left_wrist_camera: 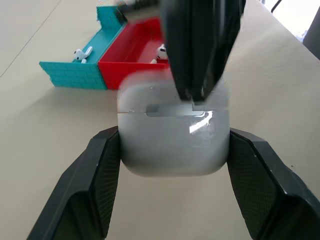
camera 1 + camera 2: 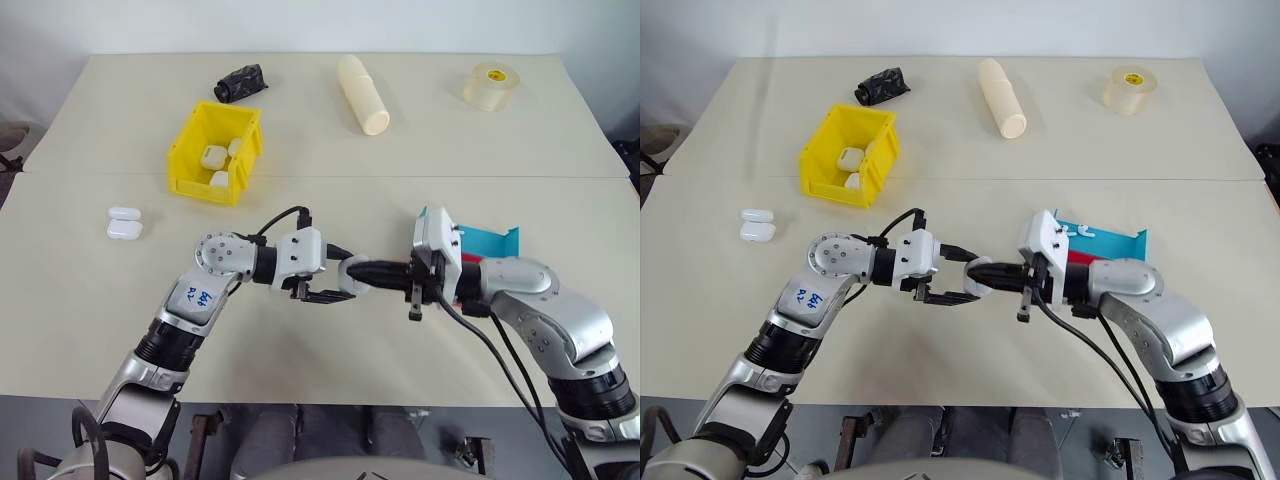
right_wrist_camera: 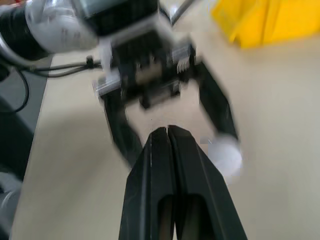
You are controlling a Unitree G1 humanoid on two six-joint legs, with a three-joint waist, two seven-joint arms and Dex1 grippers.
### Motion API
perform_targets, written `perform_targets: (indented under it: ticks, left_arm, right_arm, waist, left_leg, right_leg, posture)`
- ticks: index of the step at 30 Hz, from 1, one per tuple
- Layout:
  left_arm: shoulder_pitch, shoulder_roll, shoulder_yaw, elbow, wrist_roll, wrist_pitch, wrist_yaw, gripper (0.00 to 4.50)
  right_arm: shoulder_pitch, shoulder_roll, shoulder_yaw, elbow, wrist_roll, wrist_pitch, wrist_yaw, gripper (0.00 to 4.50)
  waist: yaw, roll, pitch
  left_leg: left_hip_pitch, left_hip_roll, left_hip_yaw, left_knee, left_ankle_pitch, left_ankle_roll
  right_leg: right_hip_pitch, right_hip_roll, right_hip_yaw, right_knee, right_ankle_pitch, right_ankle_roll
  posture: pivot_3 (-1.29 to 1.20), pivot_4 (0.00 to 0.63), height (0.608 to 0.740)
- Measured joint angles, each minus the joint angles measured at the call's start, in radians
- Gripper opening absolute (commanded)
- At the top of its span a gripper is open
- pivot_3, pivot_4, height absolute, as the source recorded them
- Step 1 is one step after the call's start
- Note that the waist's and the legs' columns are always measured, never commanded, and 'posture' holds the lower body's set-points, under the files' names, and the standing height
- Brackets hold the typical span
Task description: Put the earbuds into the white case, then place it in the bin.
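Note:
My left gripper (image 2: 350, 282) is shut on the white case (image 1: 167, 147), holding it by its two sides a little above the table's middle; the lid is down. My right gripper (image 3: 167, 131) is shut, and its joined tips rest against the case at the lid seam. Earbuds (image 1: 82, 52) lie in the blue tray (image 2: 492, 240), and one more (image 1: 161, 50) lies in the red tray (image 1: 132, 52). The yellow bin (image 2: 190, 160) stands at the back left with several white cases inside.
One more white case lies open on the table at the left. At the back are a black crumpled thing (image 2: 240, 82), a cream cylinder (image 2: 362, 93) and a tape roll (image 2: 491, 85). The trays sit beside my right forearm.

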Motion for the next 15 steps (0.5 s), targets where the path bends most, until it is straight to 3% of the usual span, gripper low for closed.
perform_targets:
  ticks: [6,7,9,15]
  left_arm:
    - [0.05,-0.025,0.082,-0.042,-0.081,0.003,0.035,2.79]
    - [0.065,-0.036,0.101,-0.053,-0.108,0.016,0.045,2.79]
    - [0.112,-0.041,0.149,-0.084,-0.168,0.045,0.062,2.79]
    - [0.308,-0.007,0.341,-0.162,-0.302,0.083,0.115,2.79]
  right_arm:
    - [0.079,0.021,-0.096,0.031,0.009,-0.123,0.068,0.05]
    - [0.093,0.027,-0.113,0.032,0.009,-0.135,0.07,0.21]
    - [0.107,0.039,-0.143,0.031,0.013,-0.151,0.057,0.63]
    - [0.147,0.081,-0.237,-0.018,0.026,-0.209,-0.014,2.65]
  waist:
    - [-0.004,0.0,0.0]
    - [-0.004,0.0,0.0]
    - [-0.006,0.0,0.0]
    - [-0.008,0.001,0.0]
  left_leg:
    - [0.001,0.002,0.0,0.0,0.0,-0.001]
    - [0.001,0.003,0.0,0.0,0.0,-0.001]
    - [0.001,0.003,0.001,0.0,0.0,-0.001]
    - [0.001,0.004,0.001,-0.001,0.0,-0.001]
  right_leg:
    - [-0.001,0.002,0.0,0.0,0.0,0.0]
    - [-0.001,0.002,0.0,0.0,0.0,0.0]
    - [0.0,0.002,0.0,0.001,0.0,0.0]
    - [0.0,0.002,0.001,0.0,0.0,0.0]
  posture:
    - [0.0,0.15,0.74]
    - [0.0,0.15,0.74]
    - [0.0,0.15,0.74]
    - [0.0,0.15,0.74]
